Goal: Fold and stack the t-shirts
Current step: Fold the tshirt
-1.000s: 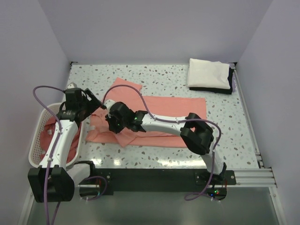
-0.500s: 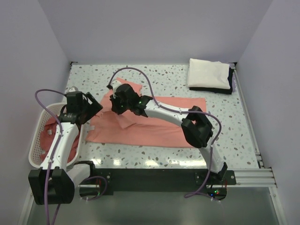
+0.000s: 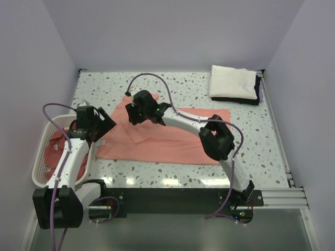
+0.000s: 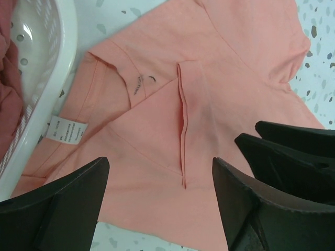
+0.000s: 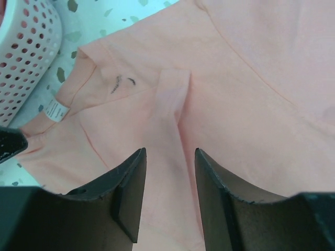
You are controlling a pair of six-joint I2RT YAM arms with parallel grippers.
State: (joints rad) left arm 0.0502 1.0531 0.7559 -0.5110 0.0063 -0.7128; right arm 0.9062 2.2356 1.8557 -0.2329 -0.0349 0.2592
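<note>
A salmon-pink t-shirt [image 3: 172, 141] lies spread on the speckled table, its neck toward the left. Its white neck label [image 4: 68, 130] shows in the left wrist view and in the right wrist view [image 5: 55, 110]. My left gripper [image 3: 102, 125] hovers open and empty over the shirt's neck end [image 4: 159, 164], with a folded seam between its fingers. My right gripper [image 3: 132, 111] is open and empty just above the shirt's far left part [image 5: 169, 152]. More pink shirts [image 3: 55, 149] lie bunched in the basket.
A white lattice basket [image 3: 37, 162] stands at the left table edge, close to the left arm; its rim shows in the left wrist view [image 4: 47, 52] and in the right wrist view [image 5: 26, 57]. A folded cream-and-black cloth stack [image 3: 233, 83] lies at the back right.
My right gripper has moved from the shirt's near left part toward the far side. The bunched fold of cloth there now lies flatter. My left gripper has shifted slightly nearer.
</note>
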